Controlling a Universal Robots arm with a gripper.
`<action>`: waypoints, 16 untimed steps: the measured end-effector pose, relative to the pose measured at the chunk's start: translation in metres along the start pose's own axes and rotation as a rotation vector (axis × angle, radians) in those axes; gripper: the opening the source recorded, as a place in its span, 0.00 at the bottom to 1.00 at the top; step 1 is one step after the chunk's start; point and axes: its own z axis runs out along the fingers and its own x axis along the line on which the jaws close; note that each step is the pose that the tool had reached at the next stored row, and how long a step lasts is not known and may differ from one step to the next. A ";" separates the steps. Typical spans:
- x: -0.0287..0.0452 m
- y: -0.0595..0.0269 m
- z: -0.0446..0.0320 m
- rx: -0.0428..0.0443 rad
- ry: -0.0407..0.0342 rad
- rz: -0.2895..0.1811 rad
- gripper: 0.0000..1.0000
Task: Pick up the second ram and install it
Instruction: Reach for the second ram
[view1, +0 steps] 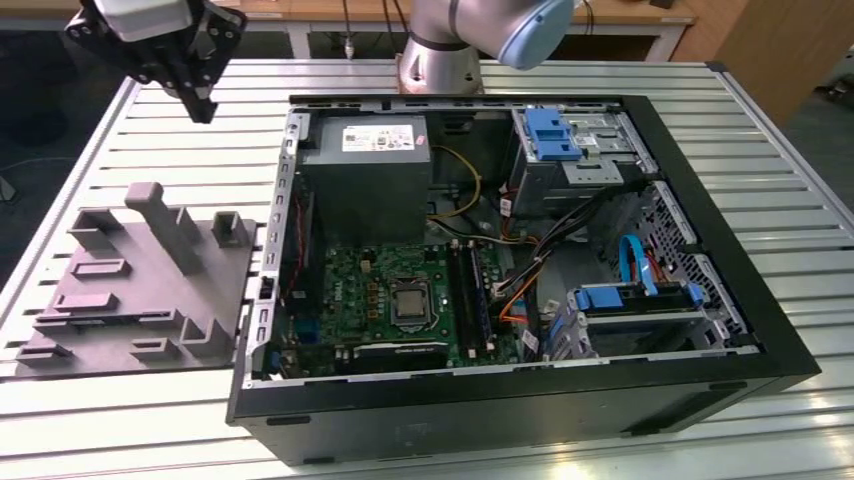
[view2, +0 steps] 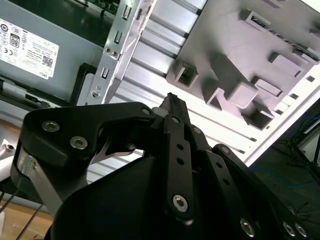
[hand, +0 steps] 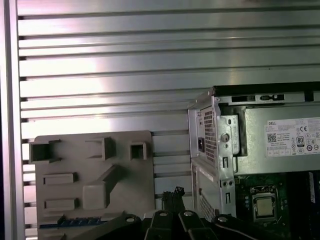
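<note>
Gripper (view1: 200, 103) hangs high over the surface (view1: 747, 150), above the far corner of the grey tray (view1: 100, 300), on the exterior view's left of the case (view1: 534, 415). Its jaws are pinched together with nothing between them, as both wrist views also show. That height probably keeps it clear of the tray's upright posts (view1: 167, 225) and the case wall.

The second ram (hand: 75, 220) looks to be the bluish strip standing on its long edge between two end holders of the tray, partly hidden by the gripper body. It is not grasped and sits well apart from the case. The moulded pockets likely hold parts at fixed spots for picking.

The case lies on its side with the panel off, so the motherboard (view1: 354, 285) faces up and the long black slots (view1: 465, 285) beside the CPU (view1: 404, 300) can be reached from above. I can't tell how many slots are filled. Task reads as early, with the pick not yet made.
</note>
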 end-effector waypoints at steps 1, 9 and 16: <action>0.0028 -0.0002 -0.0001 0.0000 -0.0004 0.000 0.10; 0.0255 -0.0020 -0.0005 -0.0003 -0.0041 0.000 0.10; 0.0435 -0.0033 -0.0008 -0.0004 -0.0064 0.000 0.10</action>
